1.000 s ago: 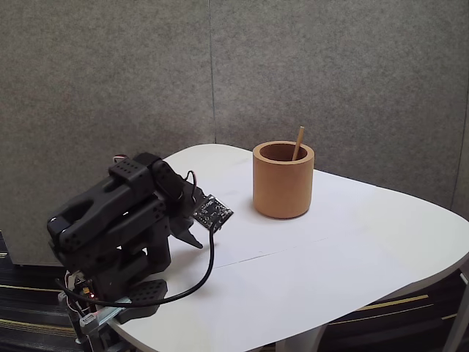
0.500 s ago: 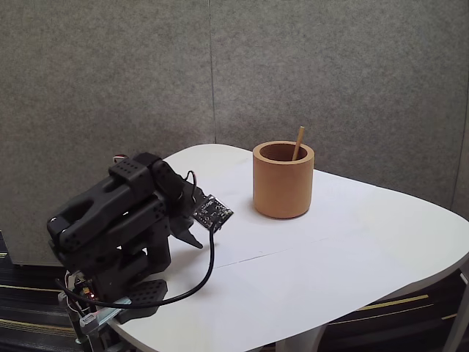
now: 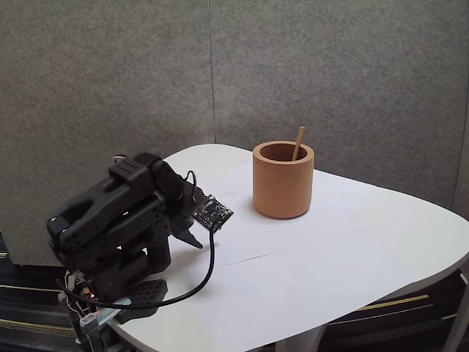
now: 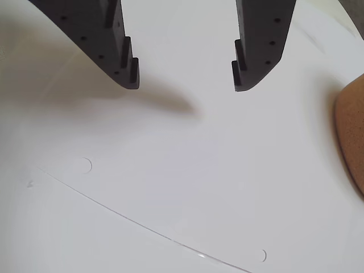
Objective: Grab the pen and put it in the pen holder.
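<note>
Your jaws (image 4: 186,81) hang part open over the table (image 3: 352,249), holding nothing; the pen (image 3: 297,143) leans in the pen holder (image 3: 283,180), so reaching again risks toppling it

Tan-orange pen holder (image 3: 283,180); light tan pen (image 3: 297,143); black arm (image 3: 117,220); white table (image 3: 330,257); grey wall (image 3: 330,73).

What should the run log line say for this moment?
pen: in pen holder | gripper: open, empty, above table | arm: folded
</note>
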Tool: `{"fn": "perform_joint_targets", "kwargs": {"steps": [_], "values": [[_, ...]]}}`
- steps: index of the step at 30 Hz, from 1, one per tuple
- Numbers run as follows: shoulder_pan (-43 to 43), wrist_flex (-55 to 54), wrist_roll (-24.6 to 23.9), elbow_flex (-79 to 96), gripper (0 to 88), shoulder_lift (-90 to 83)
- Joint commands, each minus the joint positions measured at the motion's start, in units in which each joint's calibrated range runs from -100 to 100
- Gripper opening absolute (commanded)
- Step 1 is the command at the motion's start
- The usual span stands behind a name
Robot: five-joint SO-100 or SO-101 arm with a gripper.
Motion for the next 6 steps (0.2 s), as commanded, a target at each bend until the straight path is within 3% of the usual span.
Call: {"fn": "perform_joint_targets", "kwargs": {"steps": [1, 6], "values": [[0.0, 0.3, 0.4, -0.4, 22.8, -0.1], [0.0, 0.3, 0.4, -0.4, 22.8, -0.1]]}}
